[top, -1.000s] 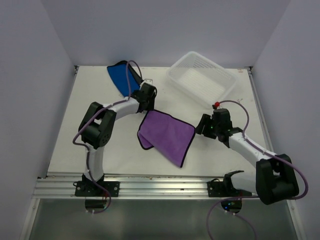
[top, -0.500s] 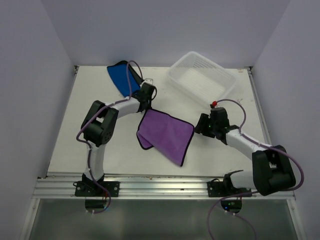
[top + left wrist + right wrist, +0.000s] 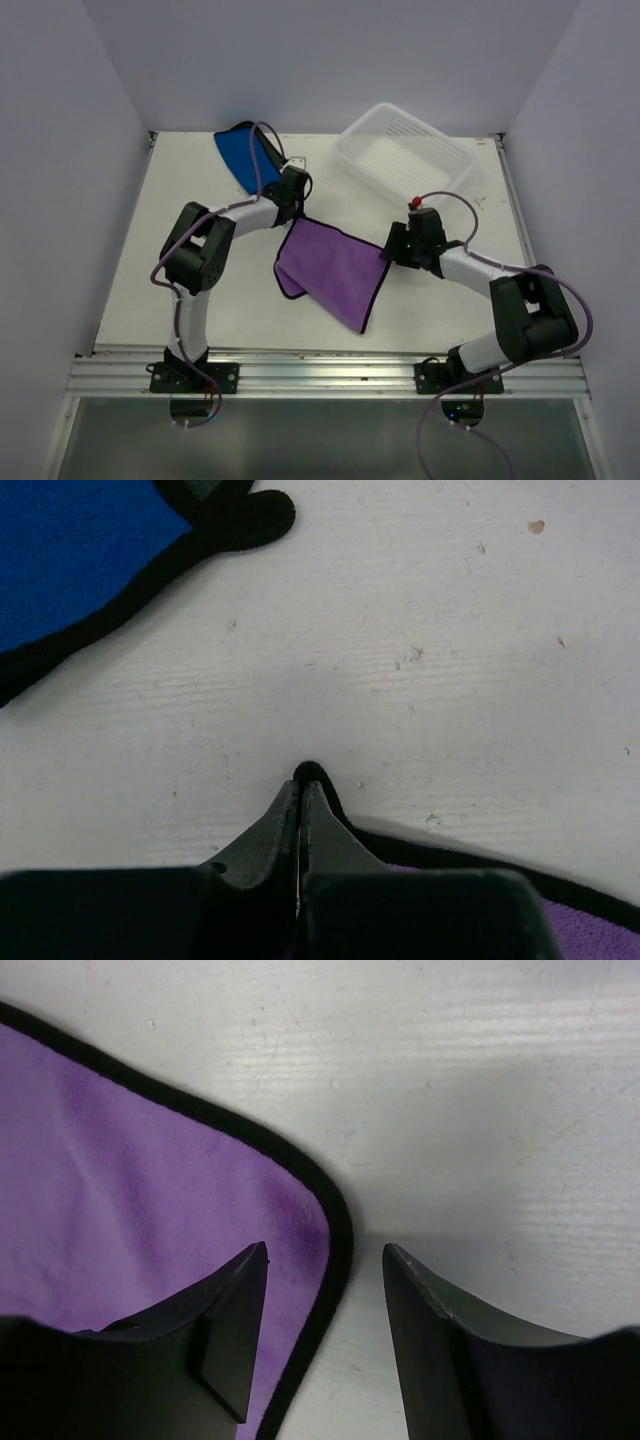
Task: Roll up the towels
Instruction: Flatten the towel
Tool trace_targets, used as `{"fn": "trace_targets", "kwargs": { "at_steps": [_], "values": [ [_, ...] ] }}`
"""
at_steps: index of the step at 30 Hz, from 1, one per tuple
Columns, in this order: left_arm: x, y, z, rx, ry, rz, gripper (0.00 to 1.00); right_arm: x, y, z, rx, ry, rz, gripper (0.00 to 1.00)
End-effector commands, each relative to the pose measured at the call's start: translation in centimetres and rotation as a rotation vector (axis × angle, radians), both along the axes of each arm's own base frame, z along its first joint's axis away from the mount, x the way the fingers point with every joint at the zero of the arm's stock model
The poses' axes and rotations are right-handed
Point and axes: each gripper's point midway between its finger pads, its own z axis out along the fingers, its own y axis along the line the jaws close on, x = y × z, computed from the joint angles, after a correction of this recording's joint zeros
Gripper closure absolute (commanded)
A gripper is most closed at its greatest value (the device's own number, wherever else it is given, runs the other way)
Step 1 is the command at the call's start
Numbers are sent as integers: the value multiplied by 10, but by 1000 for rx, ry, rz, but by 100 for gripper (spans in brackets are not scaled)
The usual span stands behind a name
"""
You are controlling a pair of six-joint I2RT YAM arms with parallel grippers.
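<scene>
The purple towel (image 3: 335,268) lies spread open in the middle of the counter (image 3: 140,285), turned so that its corners point outward like a diamond, with black edging all round. Its left corner looks doubled over on itself. The left arm (image 3: 245,213) reaches across to the towel's far corner. In the left wrist view the left jaws are pressed fully together, with the black-edged tip of that corner pinched between them, low against the counter.

The right arm (image 3: 470,268) comes in from the other side to the towel's right corner. The right jaws stand apart with a moderate gap, gripping nothing. The rounded corner of the cloth lies in the gap between the two fingers (image 3: 450,1355), one finger over purple cloth and the other over bare counter. Whether the tips touch the cloth cannot be told.

The blue towel (image 3: 238,155) lies at the far left of the counter, just beyond the left jaws, with a strip of bare counter between it and the purple one. A white perforated basket (image 3: 405,155) sits at the far right, just beyond the right arm
</scene>
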Motion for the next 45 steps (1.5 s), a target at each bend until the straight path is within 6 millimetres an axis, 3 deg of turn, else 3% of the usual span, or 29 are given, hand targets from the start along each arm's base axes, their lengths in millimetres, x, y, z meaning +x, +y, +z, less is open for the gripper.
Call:
{"fn": "trace_targets", "kwargs": {
  "at_steps": [1,12,19,24,28,32,35,36,41,42,44,45],
  "values": [
    [12,-11,39,-96,-98,-9,100,25,7,14,-10,-73,1,47],
    [8,-10,35,-97,-88,-19,100,12,14,2,-53,-20,34,58],
    [8,-8,45,-94,-106,-14,100,14,10,9,-66,-38,19,86],
    [5,-7,57,-102,-120,-12,100,15,10,15,-75,-43,28,100],
    [0,-5,64,-108,-126,-13,100,11,8,25,-75,-58,33,100],
    [-9,-3,77,-122,-137,-15,100,7,8,53,-68,-112,67,100],
    [-19,-2,92,-151,-156,-23,100,3,11,85,-75,-171,114,100],
    [-22,-2,106,-171,-179,-25,100,2,11,93,-78,-187,126,100],
    [-41,4,135,-227,-215,-22,100,-24,23,149,-42,-268,233,100],
    [-46,7,148,-240,-235,-19,100,-29,25,156,-36,-281,249,100],
    [-55,10,154,-260,-239,-17,100,-40,27,172,-21,-305,287,100],
    [-60,11,168,-282,-266,-20,100,-44,29,177,-15,-312,307,100]
  ]
}}
